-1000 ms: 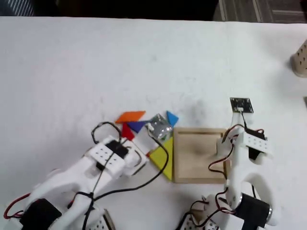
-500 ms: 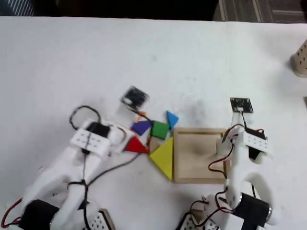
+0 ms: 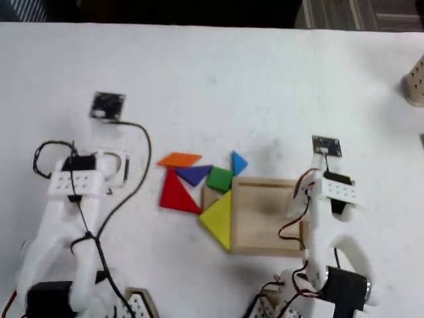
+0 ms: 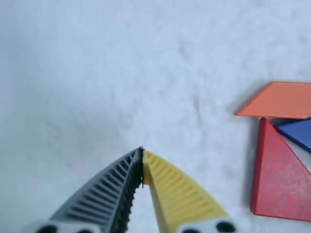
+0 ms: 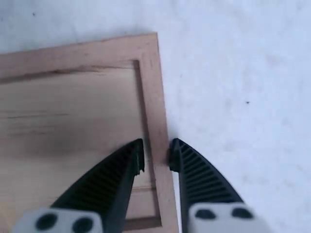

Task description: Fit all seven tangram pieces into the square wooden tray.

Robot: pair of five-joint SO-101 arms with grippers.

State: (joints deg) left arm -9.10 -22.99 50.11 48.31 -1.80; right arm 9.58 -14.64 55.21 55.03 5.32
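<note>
The white table (image 3: 278,86) bears the square wooden tray (image 3: 265,182), whose right rim my right gripper (image 5: 155,155) pinches. The yellow triangle (image 3: 220,217) lies against the tray's left rim, with the red triangle (image 3: 176,193) and green square (image 3: 219,179) beside it. My left gripper (image 4: 142,165) hovers nearby, jaws closed on nothing.

The square wooden tray (image 3: 265,183) lies on the white tabletop (image 3: 265,79) before the right arm. The right end effector (image 5: 155,155) grips the tray's right rim, one finger inside the frame, one outside. The large yellow triangle (image 3: 220,215) lies against the tray's left edge. Behind it, by the tray's far left corner, sits the green square (image 3: 220,179), with the small blue triangle (image 3: 238,161) just behind and right of it. The blue-purple piece (image 3: 194,173) touches the square's left side. The orange parallelogram (image 3: 179,159) lies behind and left of that piece, the red triangle (image 3: 177,194) before it. The left end effector (image 4: 142,160) hangs over the tabletop, well left of the cluster.
</note>
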